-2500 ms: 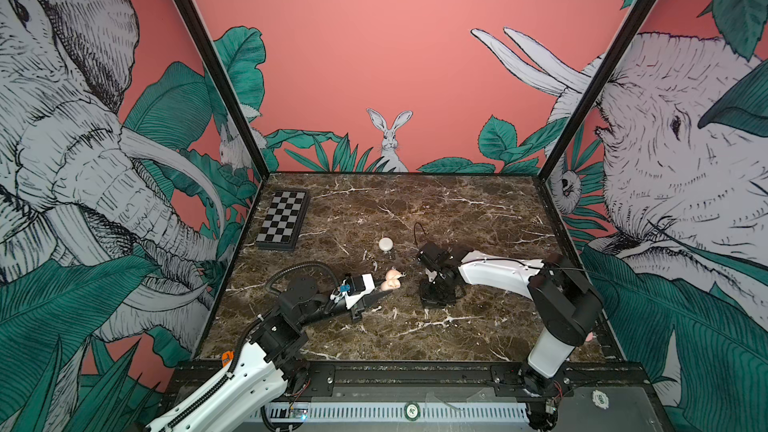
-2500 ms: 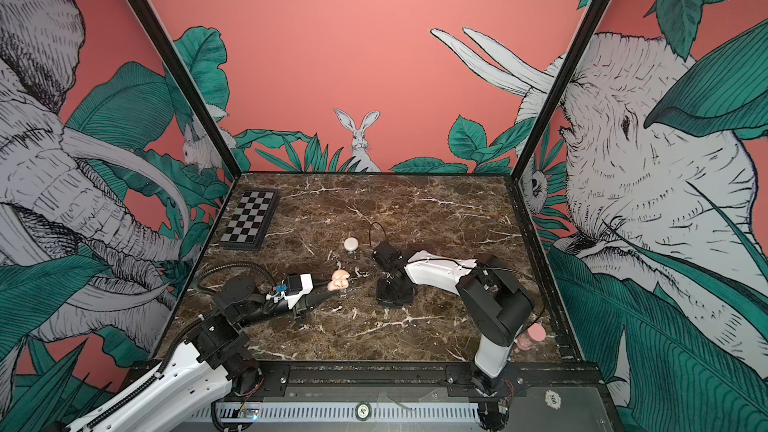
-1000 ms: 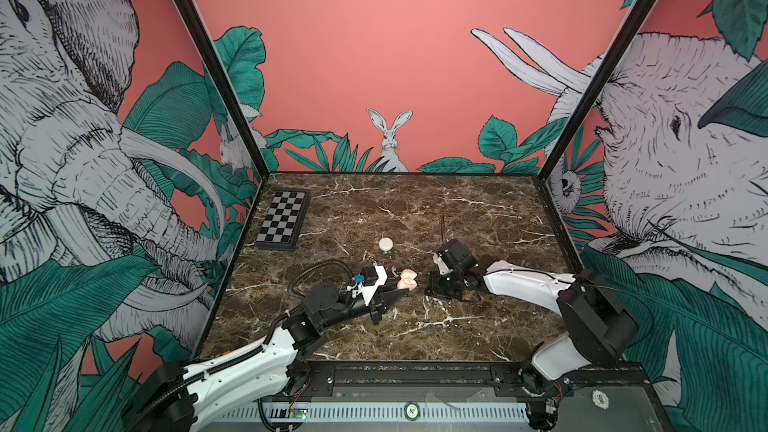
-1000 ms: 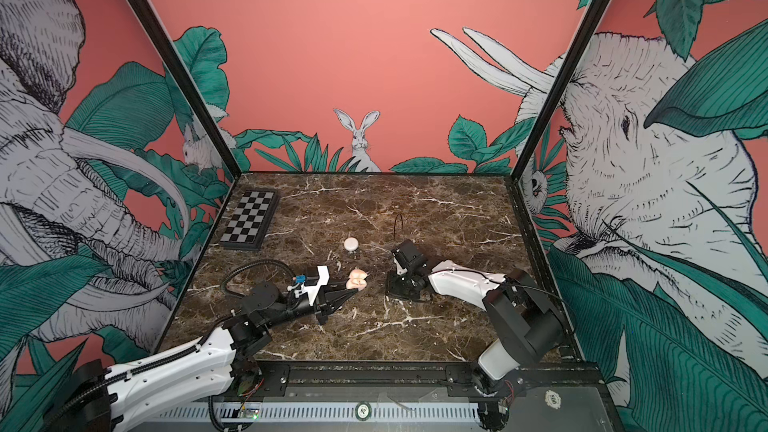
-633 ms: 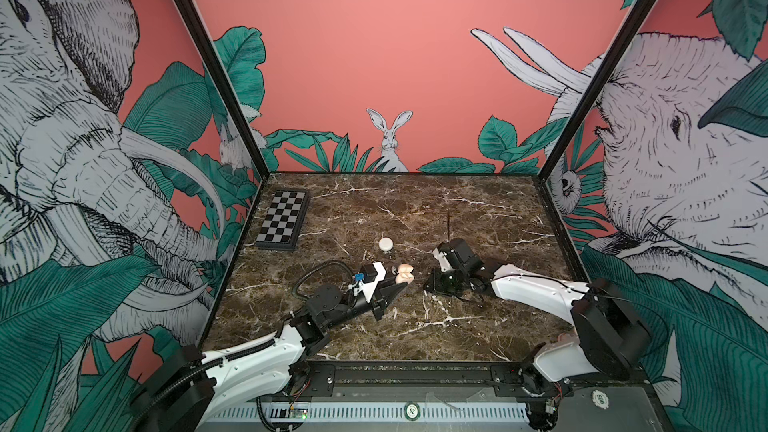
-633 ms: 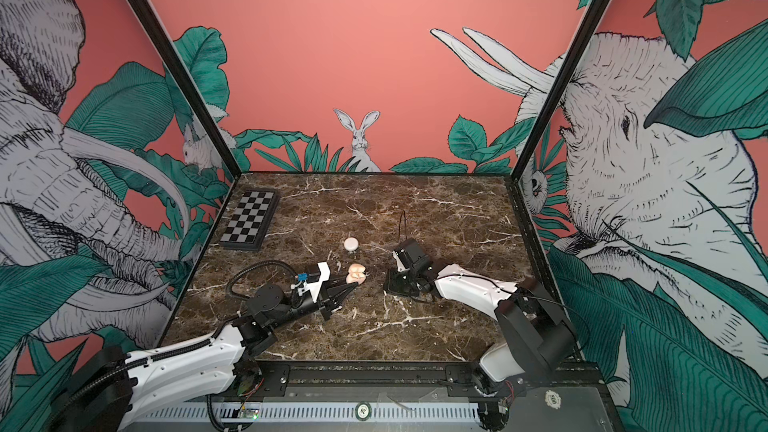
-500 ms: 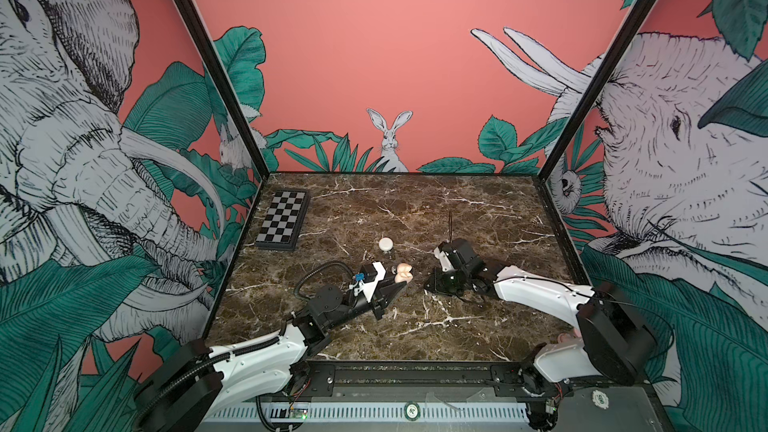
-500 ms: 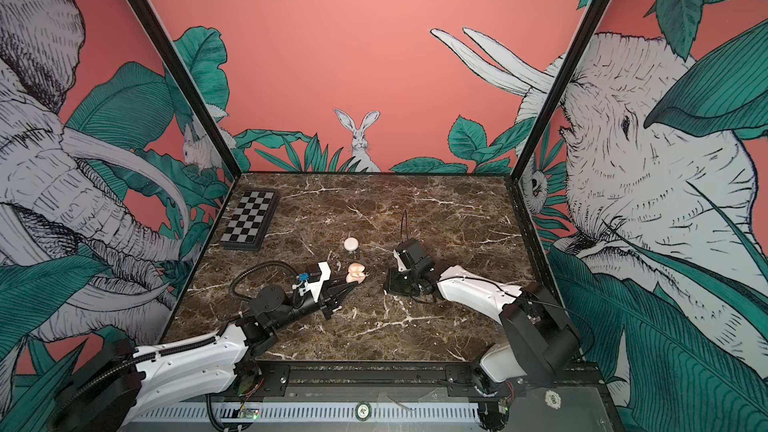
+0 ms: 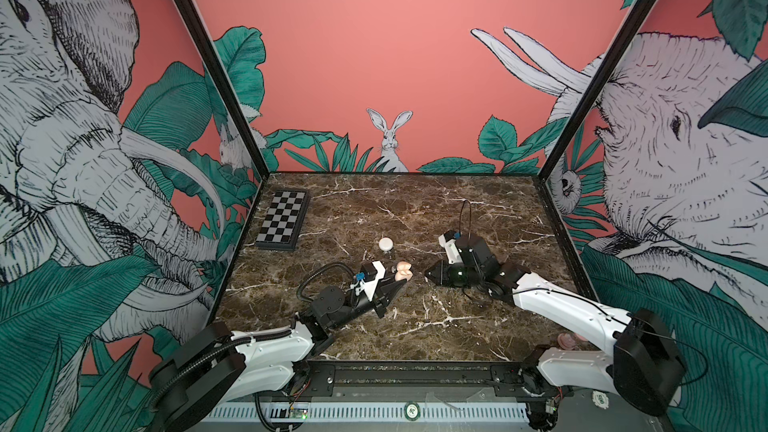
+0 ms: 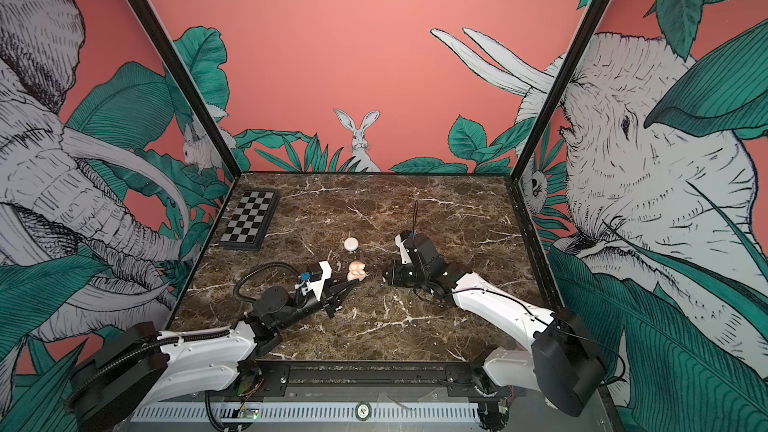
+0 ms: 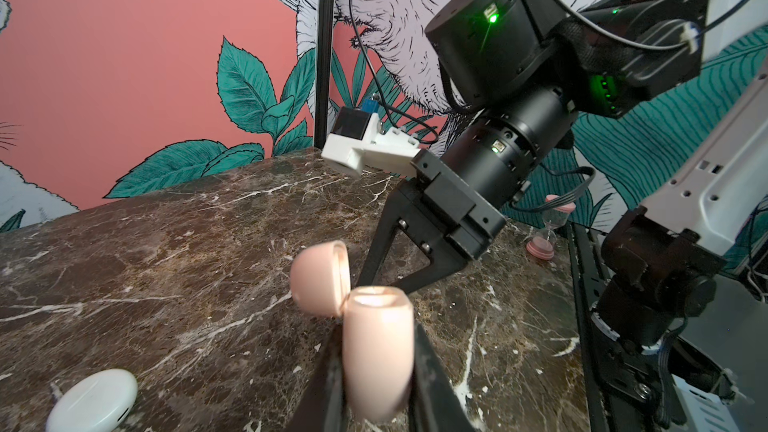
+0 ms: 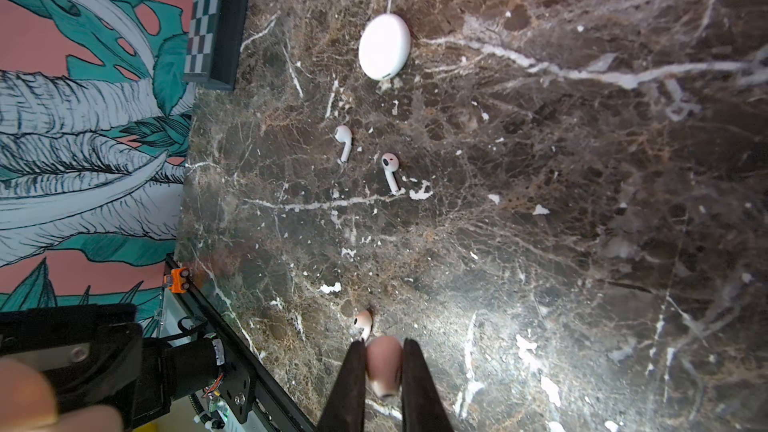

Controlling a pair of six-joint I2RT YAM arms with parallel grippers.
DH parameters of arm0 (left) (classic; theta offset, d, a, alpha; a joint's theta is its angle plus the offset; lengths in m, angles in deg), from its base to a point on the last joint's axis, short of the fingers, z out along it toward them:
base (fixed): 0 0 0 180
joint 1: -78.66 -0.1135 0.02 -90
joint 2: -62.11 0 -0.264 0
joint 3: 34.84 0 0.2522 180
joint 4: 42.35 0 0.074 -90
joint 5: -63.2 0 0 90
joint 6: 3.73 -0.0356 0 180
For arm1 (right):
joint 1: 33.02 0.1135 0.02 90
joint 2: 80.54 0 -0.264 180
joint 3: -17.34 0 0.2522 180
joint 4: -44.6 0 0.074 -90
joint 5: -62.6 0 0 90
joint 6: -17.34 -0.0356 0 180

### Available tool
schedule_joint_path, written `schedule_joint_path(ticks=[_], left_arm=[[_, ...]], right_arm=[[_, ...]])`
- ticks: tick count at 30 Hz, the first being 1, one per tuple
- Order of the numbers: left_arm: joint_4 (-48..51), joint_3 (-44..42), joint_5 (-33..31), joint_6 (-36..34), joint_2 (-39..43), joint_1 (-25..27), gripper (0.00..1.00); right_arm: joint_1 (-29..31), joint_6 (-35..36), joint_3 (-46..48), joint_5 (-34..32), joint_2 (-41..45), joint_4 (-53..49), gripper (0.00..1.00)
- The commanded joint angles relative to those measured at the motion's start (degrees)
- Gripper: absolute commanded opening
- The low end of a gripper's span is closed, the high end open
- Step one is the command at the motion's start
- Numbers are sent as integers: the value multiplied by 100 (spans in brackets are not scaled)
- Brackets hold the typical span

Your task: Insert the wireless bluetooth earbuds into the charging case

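My left gripper (image 11: 376, 338) is shut on a pale pink charging case (image 11: 378, 351), held upright with its lid (image 11: 318, 278) swung open. In both top views the case (image 9: 403, 271) (image 10: 356, 271) sits mid-table at the left gripper's (image 9: 397, 280) tips. My right gripper (image 12: 383, 351) is shut on a pink earbud (image 12: 384, 361). In a top view it (image 9: 430, 274) points leftward, a short gap from the case. A second pink earbud (image 12: 363, 322) lies on the marble just beyond the right fingertips. Two white earbuds (image 12: 344, 141) (image 12: 390, 168) lie farther on.
A closed round white case (image 12: 384, 45) (image 9: 385, 243) rests behind the pink one. A checkerboard (image 9: 282, 220) lies at the back left by the wall. A pink hourglass (image 11: 548, 234) stands near the front right edge. Illustrated walls enclose three sides.
My right gripper has lifted off the marble and turned to point left, nearer the case. My left gripper has carried the open case slightly right and back. Both grips stayed shut.
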Motion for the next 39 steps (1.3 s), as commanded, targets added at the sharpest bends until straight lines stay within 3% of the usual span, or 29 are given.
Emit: schedule_joint_path(ticks=[1, 16, 39], left_arm=[[-569, -56, -37, 143, -82, 24, 0], [-1559, -45, -103, 512, -777, 25, 0], [-1580, 455, 85, 597, -982, 33, 0]], right_arm=[[-24, 133, -11, -103, 267, 305, 15], [-24, 200, -78, -58, 1068, 694, 15], [380, -123, -258, 188, 1255, 1648, 14]])
